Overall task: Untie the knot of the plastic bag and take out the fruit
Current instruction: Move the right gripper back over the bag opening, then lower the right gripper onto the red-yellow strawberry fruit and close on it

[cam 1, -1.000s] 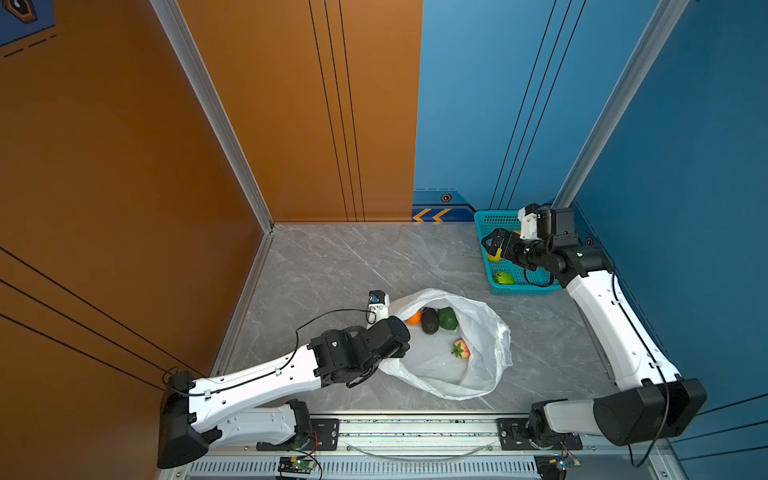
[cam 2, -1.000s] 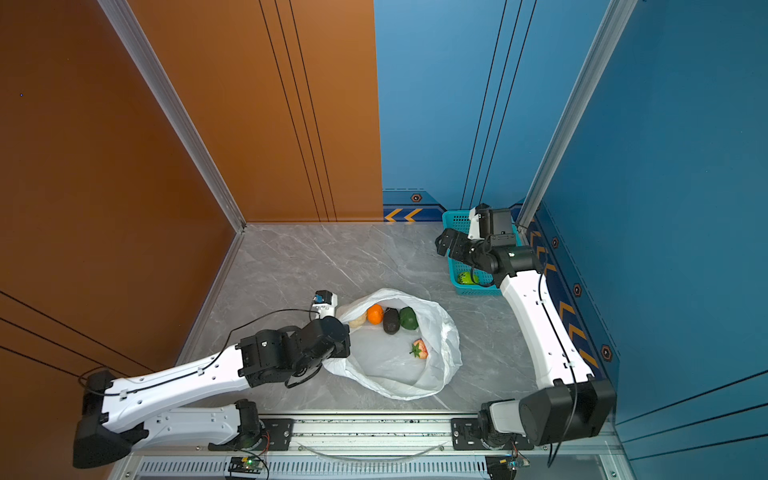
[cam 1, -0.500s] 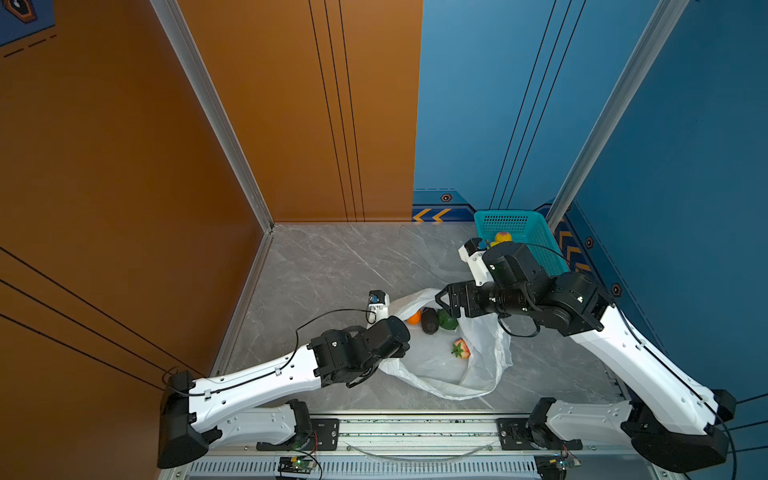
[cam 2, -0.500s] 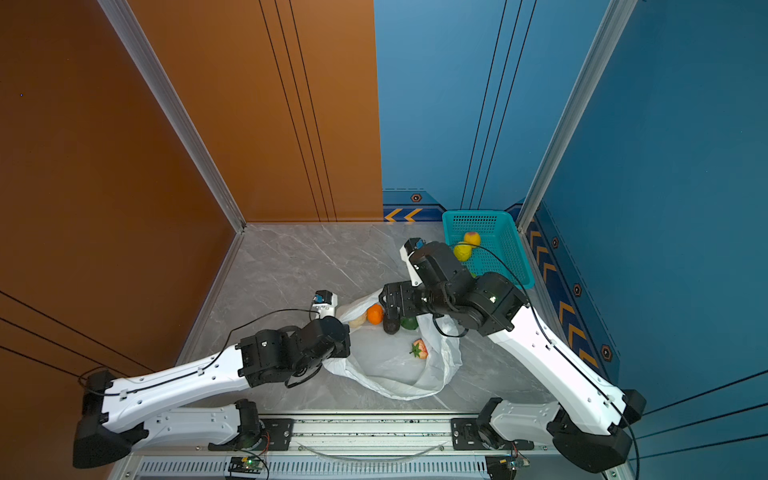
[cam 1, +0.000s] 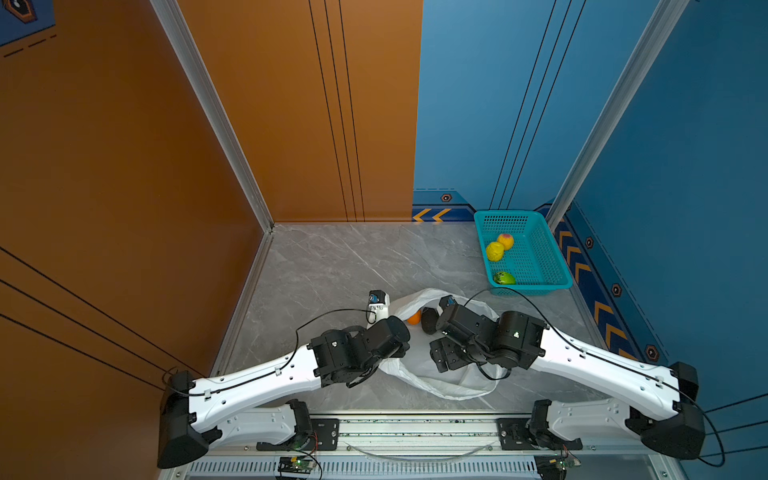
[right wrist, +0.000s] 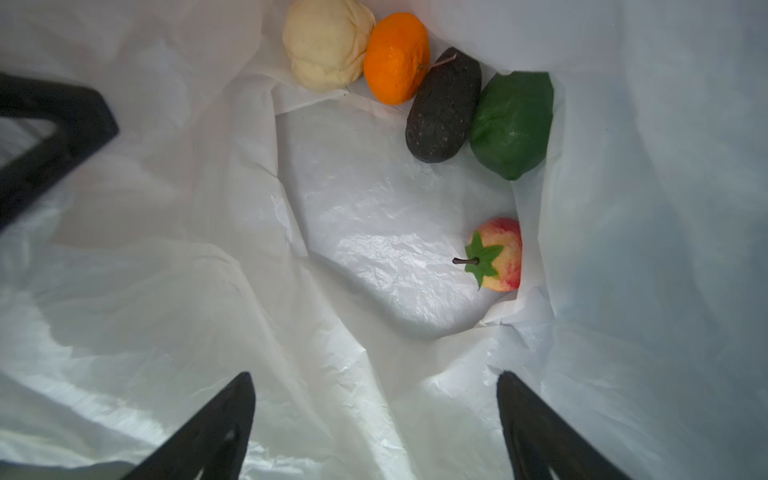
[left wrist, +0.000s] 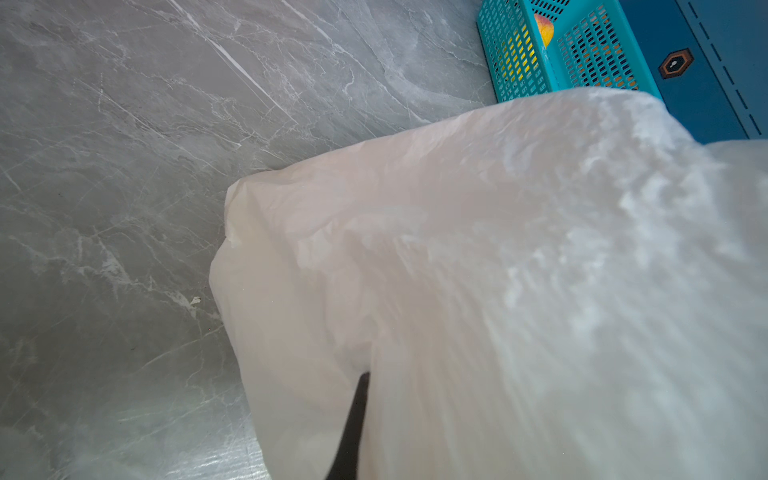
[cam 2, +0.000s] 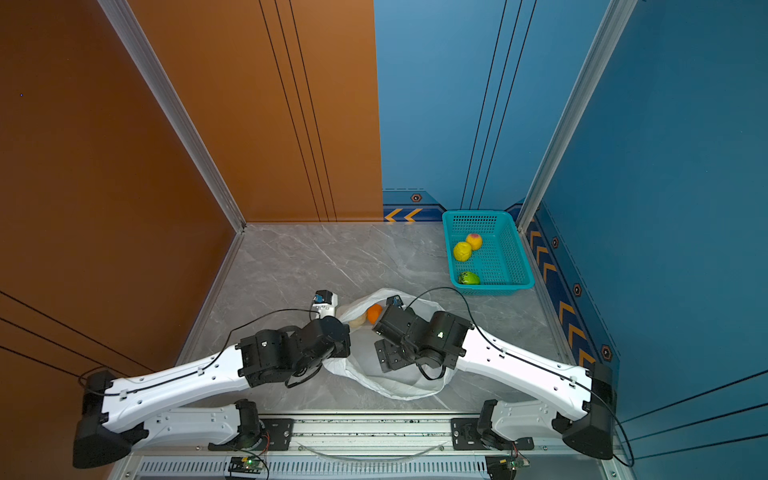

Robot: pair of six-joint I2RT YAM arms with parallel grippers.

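- White film, thin and crinkly: the plastic bag (cam 1: 440, 380) lies slumped on the grey marble tabletop (cam 1: 332, 266) between the two arms. Its mouth is spread wide and no knot shows, so I judge it undone.
- Left gripper (left wrist: 358, 409): clamped tight on a fold of the bag's rim. Film is draped over it and only a dark sliver of finger shows.
- Right gripper (right wrist: 374, 376): fingers spread wide with nothing between them, poised inside the bag's mouth.
- Fruit in the bag: cream-white fruit (right wrist: 326, 43), orange (right wrist: 397, 58), black avocado (right wrist: 444, 106) and dark green fruit (right wrist: 513, 124) touch in a row at the far end. A red-pink fruit with a green leafy cap (right wrist: 498, 255) lies alone against the side wall, nearest the open fingers.
- Teal basket (cam 1: 509, 212), back right corner: holds a peach (cam 1: 505, 241), a yellow bumpy fruit (cam 1: 494, 251) and a bright green fruit (cam 1: 504, 278).
- Handling, my reckoning: the film is soft and slippery and will bunch into any pinch. The toy fruit is likely light, firm and apt to roll. Take the red-pink one across its body, not by the stem, and the avocado across its short width.
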